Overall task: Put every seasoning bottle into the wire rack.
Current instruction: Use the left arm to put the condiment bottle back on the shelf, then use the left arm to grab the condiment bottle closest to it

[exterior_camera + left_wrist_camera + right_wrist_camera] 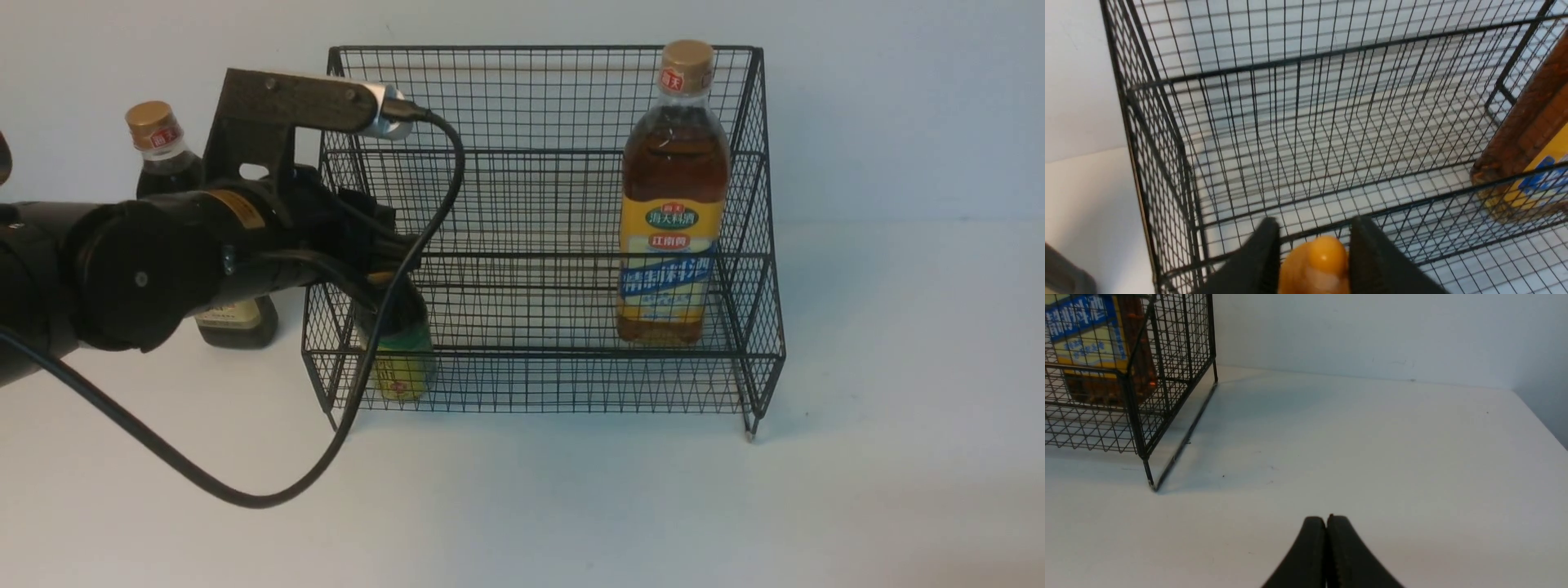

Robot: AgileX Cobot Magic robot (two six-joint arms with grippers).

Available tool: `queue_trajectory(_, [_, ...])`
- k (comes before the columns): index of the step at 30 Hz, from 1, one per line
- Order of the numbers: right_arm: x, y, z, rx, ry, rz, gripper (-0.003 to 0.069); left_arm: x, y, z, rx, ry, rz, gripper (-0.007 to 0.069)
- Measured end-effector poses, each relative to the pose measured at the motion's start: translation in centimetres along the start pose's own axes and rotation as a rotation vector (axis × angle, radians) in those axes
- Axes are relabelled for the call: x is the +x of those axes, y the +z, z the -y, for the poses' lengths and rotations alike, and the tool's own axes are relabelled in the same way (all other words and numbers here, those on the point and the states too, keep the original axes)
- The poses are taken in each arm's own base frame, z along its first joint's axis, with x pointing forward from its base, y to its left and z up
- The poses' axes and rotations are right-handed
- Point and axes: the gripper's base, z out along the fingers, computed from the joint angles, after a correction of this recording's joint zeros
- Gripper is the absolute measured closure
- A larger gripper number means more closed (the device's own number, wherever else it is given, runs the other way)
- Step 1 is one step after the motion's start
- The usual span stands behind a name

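The black wire rack (539,98) stands mid-table. Inside it, on the lower tier at the right, the tall amber bottle (673,204) with a yellow-blue label stands upright. The small bottle (402,369) stands at the lower tier's front left corner. My left gripper (1315,220) is over it, its fingers close on either side of the orange cap (1323,257); whether they still press it does not show. The tall dark bottle (163,155) stands on the table left of the rack, behind my left arm. My right gripper (1326,518) is shut and holds nothing, low over bare table right of the rack (1167,355).
My left arm's black cable (245,494) loops down onto the table in front of the rack's left corner. A white wall runs behind the rack. The table's right edge (1541,424) shows in the right wrist view.
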Motion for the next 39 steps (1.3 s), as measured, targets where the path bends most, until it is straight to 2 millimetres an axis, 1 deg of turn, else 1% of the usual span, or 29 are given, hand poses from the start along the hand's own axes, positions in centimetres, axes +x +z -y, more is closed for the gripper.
queue_trajectory(4, [0.0,0.0,0.0,0.000,0.000,0.000,0.0674,-0.3,0.0,0.0,-0.003,0.000,0.032,0.0250])
queue_trajectory(8, [0.0,0.0,0.0,0.000,0.000,0.000,0.0674,-0.5,-0.3,-0.1,-0.004,0.000,0.047,0.0216])
queue_trajectory(10, [0.0,0.0,0.0,0.000,0.000,0.000,0.0674,-1.3,-1.4,-0.4,-0.014,-0.007,0.083,0.0209])
queue_trajectory(13, [0.0,0.0,0.0,0.000,0.000,0.000,0.0674,-3.0,-4.1,-1.9,-0.056,-0.027,0.172,0.0208])
queue_trajectory(14, [0.0,0.0,0.0,0.000,0.000,0.000,0.0674,-3.2,-4.4,-2.0,-0.060,-0.029,0.184,0.0208])
queue_trajectory(16, [0.0,0.0,0.0,0.000,0.000,0.000,0.0674,-4.1,-6.4,-3.9,-0.124,-0.053,0.247,0.0208])
queue_trajectory(17, [0.0,0.0,0.0,0.000,0.000,0.000,0.0674,-4.4,-7.0,-4.4,-0.144,-0.058,0.266,0.0208])
queue_trajectory(18, [0.0,0.0,0.0,0.000,0.000,0.000,0.0674,-4.6,-7.6,-5.4,-0.180,-0.070,0.284,0.0208])
queue_trajectory(19, [0.0,0.0,0.0,0.000,0.000,0.000,0.0674,-4.8,-8.3,-7.0,-0.237,-0.088,0.308,0.0208])
queue_trajectory(20, [0.0,0.0,0.0,0.000,0.000,0.000,0.0674,-4.8,-8.3,-7.2,-0.244,-0.091,0.309,0.0208])
queue_trajectory(21, [0.0,0.0,0.0,0.000,0.000,0.000,0.0674,-4.8,-8.7,-8.5,-0.294,-0.107,0.322,0.0207])
queue_trajectory(24, [0.0,0.0,0.0,0.000,0.000,0.000,0.0674,-4.6,-8.6,-10.3,-0.353,-0.127,0.323,0.0206])
queue_trajectory(26, [0.0,0.0,0.0,0.000,0.000,0.000,0.0674,-4.5,-8.4,-10.7,-0.366,-0.129,0.331,0.0206])
queue_trajectory(27, [0.0,0.0,0.0,0.000,0.000,0.000,0.0674,-4.6,-7.8,-11.2,-0.379,-0.127,0.356,0.0204])
queue_trajectory(30, [0.0,0.0,0.0,0.000,0.001,0.000,0.0674,-4.5,-6.9,-11.6,-0.390,-0.122,0.380,0.0193])
queue_trajectory(31, [0.0,0.0,0.0,0.000,0.001,0.000,0.0674,-4.3,-6.2,-11.9,-0.396,-0.122,0.382,0.0181])
queue_trajectory(34, [0.0,0.0,0.0,0.000,0.001,0.000,0.0674,-3.8,-4.8,-12.5,-0.400,-0.145,0.373,0.0142])
queue_trajectory(35, [0.0,0.0,0.0,0.000,0.001,0.000,0.0674,-3.6,-4.5,-12.6,-0.399,-0.164,0.372,0.0122])
queue_trajectory(36, [0.0,0.0,0.0,0.000,0.001,0.000,0.0674,-3.6,-4.5,-12.6,-0.398,-0.167,0.374,0.0122])
queue_trajectory(37, [0.0,0.0,0.0,0.000,0.001,0.000,0.0674,-3.4,-4.0,-12.8,-0.399,-0.187,0.379,0.0093])
queue_trajectory(39, [0.0,0.0,0.0,0.000,0.001,0.000,0.0674,-3.2,-3.4,-13.1,-0.400,-0.202,0.393,0.0059])
